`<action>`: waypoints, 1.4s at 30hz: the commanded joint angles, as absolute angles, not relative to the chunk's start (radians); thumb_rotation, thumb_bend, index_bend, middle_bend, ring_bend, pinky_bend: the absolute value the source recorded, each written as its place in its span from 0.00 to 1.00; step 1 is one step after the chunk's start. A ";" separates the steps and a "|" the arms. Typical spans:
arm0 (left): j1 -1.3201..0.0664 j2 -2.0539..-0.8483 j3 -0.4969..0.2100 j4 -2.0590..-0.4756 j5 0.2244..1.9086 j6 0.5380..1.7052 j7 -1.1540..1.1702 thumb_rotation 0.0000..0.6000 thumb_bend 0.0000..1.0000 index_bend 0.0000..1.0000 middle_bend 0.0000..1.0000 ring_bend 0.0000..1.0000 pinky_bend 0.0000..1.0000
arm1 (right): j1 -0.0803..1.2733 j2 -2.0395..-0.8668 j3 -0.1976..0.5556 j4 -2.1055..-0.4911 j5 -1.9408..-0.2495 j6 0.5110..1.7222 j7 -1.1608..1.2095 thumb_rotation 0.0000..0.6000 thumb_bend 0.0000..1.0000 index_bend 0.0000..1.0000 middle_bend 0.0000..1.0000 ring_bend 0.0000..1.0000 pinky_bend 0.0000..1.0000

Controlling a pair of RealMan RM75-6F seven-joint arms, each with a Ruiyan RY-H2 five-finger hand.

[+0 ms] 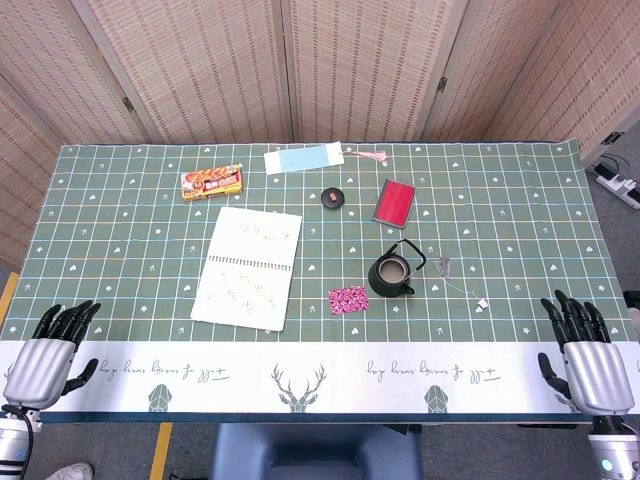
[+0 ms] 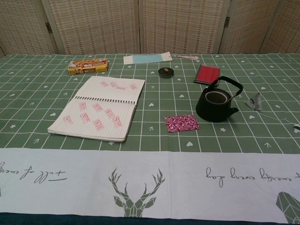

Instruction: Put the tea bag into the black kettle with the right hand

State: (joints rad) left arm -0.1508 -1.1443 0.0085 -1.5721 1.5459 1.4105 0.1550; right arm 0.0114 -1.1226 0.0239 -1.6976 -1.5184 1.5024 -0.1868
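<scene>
The black kettle (image 1: 392, 273) (image 2: 214, 103) stands open-topped on the green cloth, right of centre, its handle upright. Just to its right lies the grey tea bag (image 1: 445, 267) (image 2: 255, 101), with a thin string running to a small white tag (image 1: 481, 302). My right hand (image 1: 588, 352) hovers above the table's near right edge, fingers spread, well short of the tea bag and holding nothing. At the near left edge my left hand (image 1: 50, 352) hovers likewise with nothing in it. Neither hand shows in the chest view.
An open spiral notebook (image 1: 248, 265) (image 2: 99, 108) lies left of the kettle. A pink patterned packet (image 1: 348, 298) (image 2: 181, 123) sits by the kettle's front. Behind are a red case (image 1: 395, 201), a small dark lid (image 1: 332, 198), a snack box (image 1: 213, 181) and a blue card (image 1: 304, 157).
</scene>
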 commanded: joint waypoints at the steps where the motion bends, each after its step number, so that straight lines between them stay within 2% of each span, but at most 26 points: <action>1: -0.153 -1.147 0.008 -1.572 1.543 1.406 0.160 1.00 0.33 0.00 0.05 0.10 0.07 | 0.011 -1.121 0.025 -1.696 -1.516 1.502 -0.183 1.00 0.45 0.00 0.00 0.00 0.00; 10: -0.154 -1.146 0.007 -1.572 1.544 1.407 0.155 1.00 0.33 0.00 0.05 0.10 0.07 | 0.017 -1.133 0.018 -1.688 -1.528 1.493 -0.207 1.00 0.44 0.00 0.00 0.00 0.00; 16: -0.159 -1.144 0.008 -1.572 1.541 1.394 0.148 1.00 0.33 0.00 0.05 0.10 0.07 | 0.061 -1.185 0.036 -1.626 -1.498 1.426 -0.264 1.00 0.44 0.01 0.00 0.00 0.00; 24: -0.159 -1.145 0.008 -1.573 1.540 1.394 0.149 1.00 0.33 0.00 0.05 0.10 0.07 | 0.146 -1.314 0.066 -1.327 -1.499 1.344 -0.207 1.00 0.44 0.30 0.00 0.00 0.00; 27: -0.161 -1.145 0.004 -1.572 1.529 1.388 0.151 1.00 0.33 0.00 0.05 0.10 0.07 | 0.166 -1.362 0.065 -1.231 -1.505 1.323 -0.130 1.00 0.45 0.34 0.00 0.00 0.00; 37: -0.160 -1.144 0.007 -1.574 1.533 1.390 0.152 1.00 0.33 0.00 0.06 0.10 0.07 | 0.204 -1.482 0.078 -1.044 -1.482 1.286 -0.021 1.00 0.44 0.35 0.00 0.00 0.00; 42: -0.159 -1.141 0.007 -1.575 1.534 1.393 0.148 1.00 0.33 0.01 0.06 0.10 0.07 | 0.223 -1.535 0.083 -0.973 -1.460 1.246 0.030 1.00 0.45 0.32 0.00 0.00 0.00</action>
